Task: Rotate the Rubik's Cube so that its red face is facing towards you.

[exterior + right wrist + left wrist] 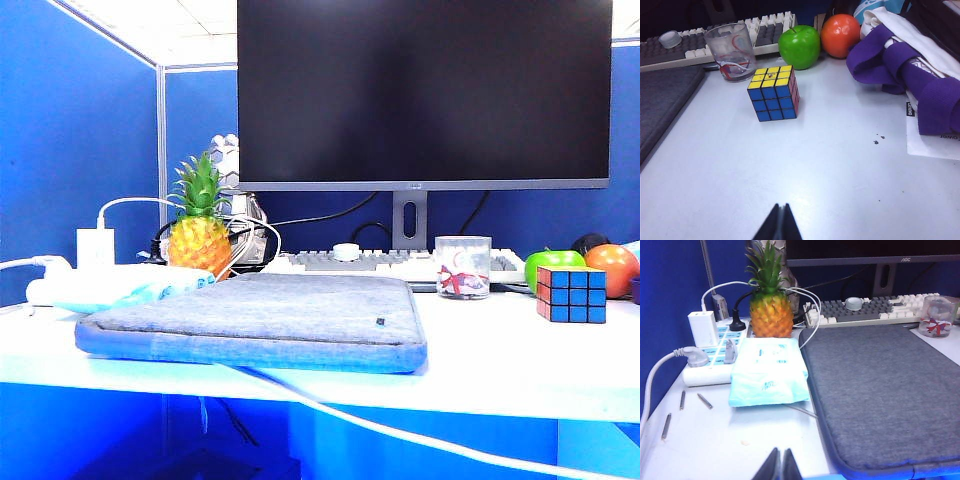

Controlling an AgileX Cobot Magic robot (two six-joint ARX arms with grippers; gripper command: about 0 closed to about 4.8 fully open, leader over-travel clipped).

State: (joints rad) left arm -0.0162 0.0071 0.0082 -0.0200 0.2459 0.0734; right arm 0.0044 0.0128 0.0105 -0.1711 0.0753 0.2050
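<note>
The Rubik's Cube stands on the white table in front of a green apple. Its blue side faces the right wrist camera, yellow is on top, and the red face shows as a narrow side strip. In the exterior view the Rubik's Cube sits at the far right with blue towards the camera. My right gripper hovers well short of the cube, shut, with nothing in it. My left gripper is shut and empty over the table's front left, beside the grey pad. Neither gripper shows in the exterior view.
A glass cup, an orange fruit and a keyboard lie behind the cube. Purple cloth is heaped beside it. A pineapple, power strip, wipes pack and monitor fill the left and back.
</note>
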